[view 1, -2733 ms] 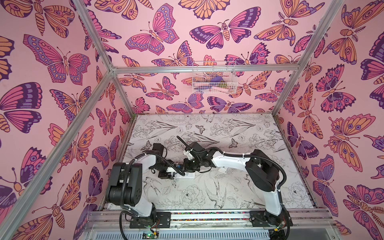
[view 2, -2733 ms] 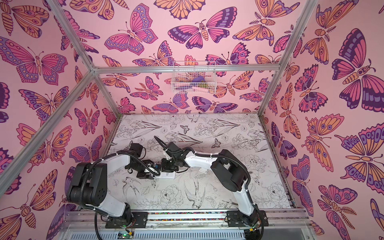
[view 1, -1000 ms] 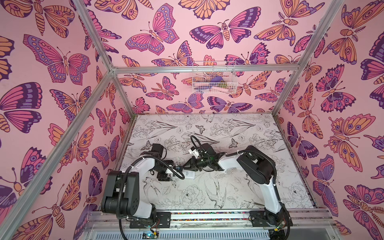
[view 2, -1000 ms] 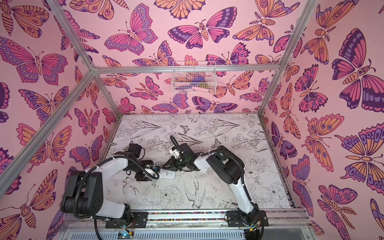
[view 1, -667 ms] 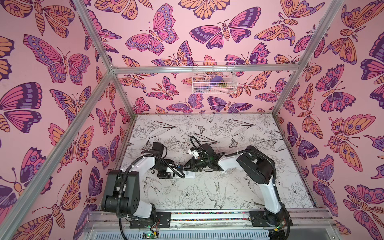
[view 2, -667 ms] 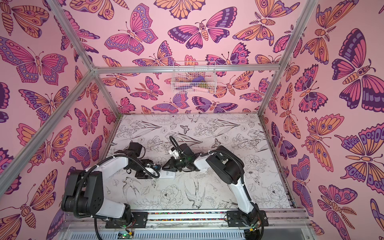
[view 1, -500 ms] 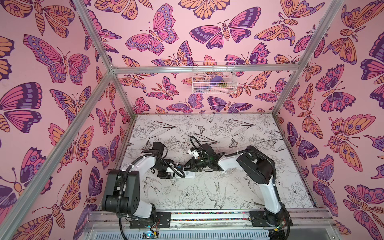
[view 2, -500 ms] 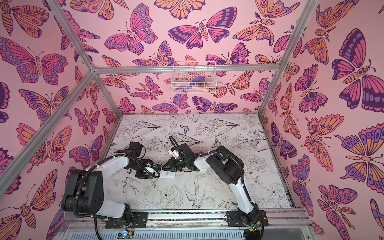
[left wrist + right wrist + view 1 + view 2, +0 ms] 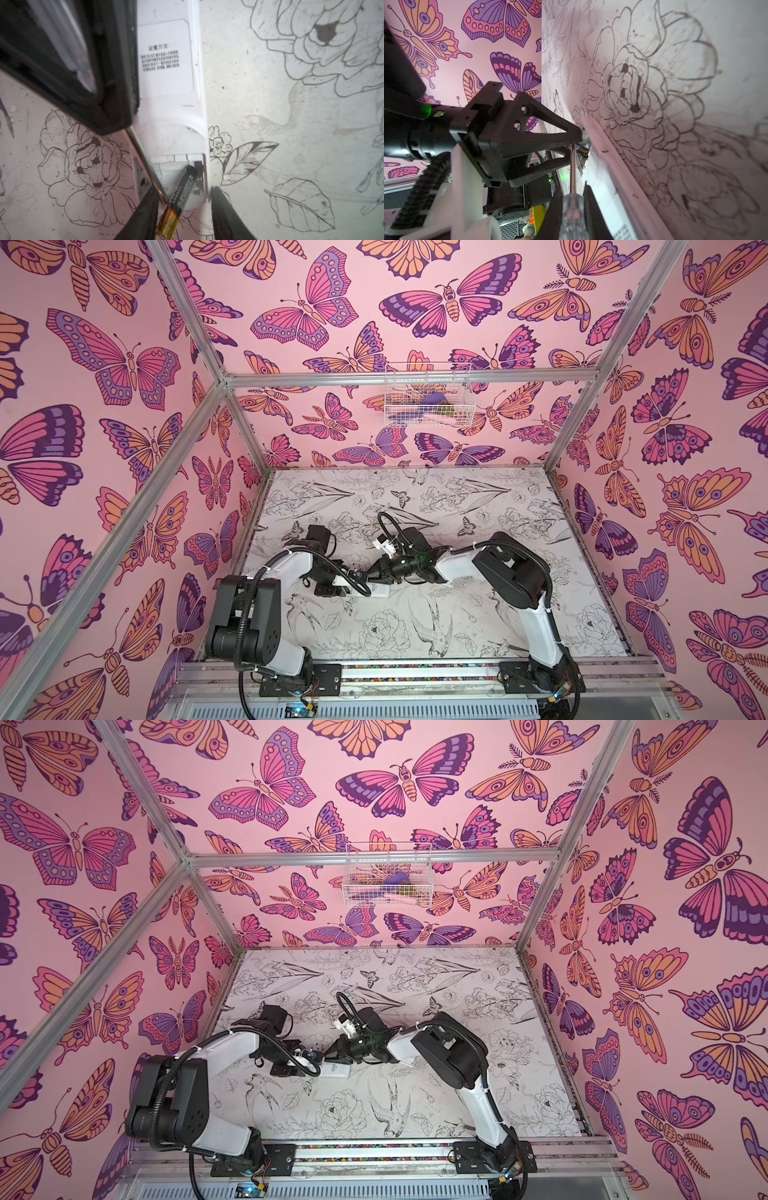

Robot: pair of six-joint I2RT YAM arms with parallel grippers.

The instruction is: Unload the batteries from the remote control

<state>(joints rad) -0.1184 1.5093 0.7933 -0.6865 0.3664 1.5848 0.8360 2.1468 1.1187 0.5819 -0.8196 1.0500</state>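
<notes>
R gripper (image 9: 573, 207) clamps clear-handled screwdriver (image 9: 572, 166), prob. levering black gold-ended battery (image 9: 176, 204) out of white remote (image 9: 170, 116) bay so L gripper (image 9: 184, 189), jaws apart astride it, can pinch.

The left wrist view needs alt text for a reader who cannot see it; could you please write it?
A black battery with a gold end tilts out of the open compartment of a white remote lying back-up on the flower-printed table. The left tool's two dark fingers flank it, not closed on it, and a screwdriver shaft reaches in beside it.
</notes>
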